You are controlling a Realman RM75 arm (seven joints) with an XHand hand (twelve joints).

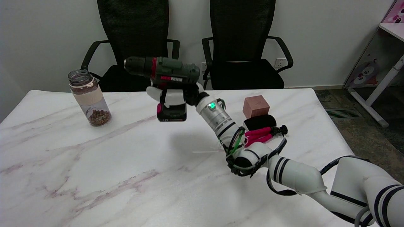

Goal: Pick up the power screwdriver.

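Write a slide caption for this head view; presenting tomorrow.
Right hand holds the power screwdriver above the marble table.

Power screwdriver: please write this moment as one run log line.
right hand: holds power screwdriver by handle | screwdriver: above table | nose: picture-left

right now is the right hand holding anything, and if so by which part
Yes. The right hand holds the power screwdriver by its handle, between the motor body and the battery base, with the tool lifted off the table.

High near-side view across table (94,176)
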